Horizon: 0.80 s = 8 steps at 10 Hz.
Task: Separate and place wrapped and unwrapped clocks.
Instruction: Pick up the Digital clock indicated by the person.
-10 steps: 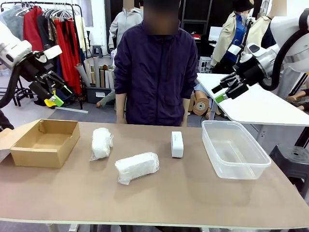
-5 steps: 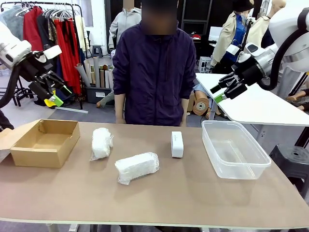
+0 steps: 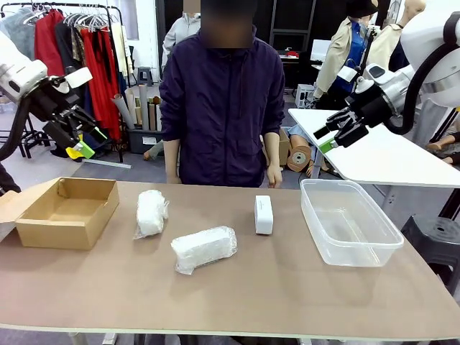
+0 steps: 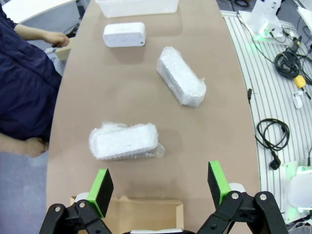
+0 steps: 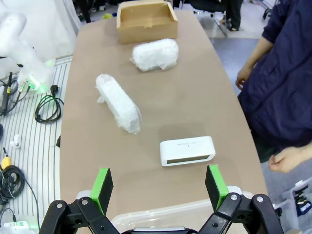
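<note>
Both arms hung high over the table (image 3: 287, 295), well apart from everything on it. The left pincer (image 3: 89, 141) was up at the far left, above the box (image 3: 43, 233), and its jaws were released, with nothing between them. The right pincer (image 3: 325, 139) was up at the far right, above the far end of the tub (image 3: 352, 260), and it was also released and empty. Three things lay on the table between the box and the tub. One wrapped clock (image 3: 151, 213) lay just right of the box, with its long side running from near to far. The second wrapped clock (image 3: 205, 248) lay nearer and a little to the right, slanted and apart from the first. The bare clock (image 3: 264, 213) sat left of the tub, near it but not touching. A person (image 3: 223, 108) stood at the far edge with arms down.
</note>
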Motion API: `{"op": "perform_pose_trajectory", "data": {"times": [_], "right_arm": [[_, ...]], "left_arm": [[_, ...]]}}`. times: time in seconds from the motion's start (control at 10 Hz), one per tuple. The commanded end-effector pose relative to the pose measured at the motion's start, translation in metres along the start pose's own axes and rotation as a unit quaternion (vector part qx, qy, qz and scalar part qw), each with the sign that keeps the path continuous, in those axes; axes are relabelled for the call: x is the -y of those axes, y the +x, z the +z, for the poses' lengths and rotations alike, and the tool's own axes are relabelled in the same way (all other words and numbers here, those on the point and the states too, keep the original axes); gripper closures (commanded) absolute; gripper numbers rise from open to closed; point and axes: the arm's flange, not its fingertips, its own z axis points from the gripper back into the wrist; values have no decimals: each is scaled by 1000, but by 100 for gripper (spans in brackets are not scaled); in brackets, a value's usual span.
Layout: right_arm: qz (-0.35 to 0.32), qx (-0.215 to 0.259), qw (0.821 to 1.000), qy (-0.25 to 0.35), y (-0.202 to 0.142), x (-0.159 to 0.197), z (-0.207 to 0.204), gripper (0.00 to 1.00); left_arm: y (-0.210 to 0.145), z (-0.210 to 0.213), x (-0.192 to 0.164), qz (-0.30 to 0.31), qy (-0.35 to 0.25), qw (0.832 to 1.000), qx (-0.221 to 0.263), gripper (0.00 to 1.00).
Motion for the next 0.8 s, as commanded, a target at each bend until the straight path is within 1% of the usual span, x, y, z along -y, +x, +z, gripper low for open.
{"op": "perform_pose_trajectory", "data": {"times": [0.0,0.7], "right_arm": [[0,0,1000,0,0,0,0,0],[0,0,1000,0,0,0,0,0]], "left_arm": [[1,3,3,-2,1,1000,0,0],[1,3,3,-2,1,1000,0,0]]}}
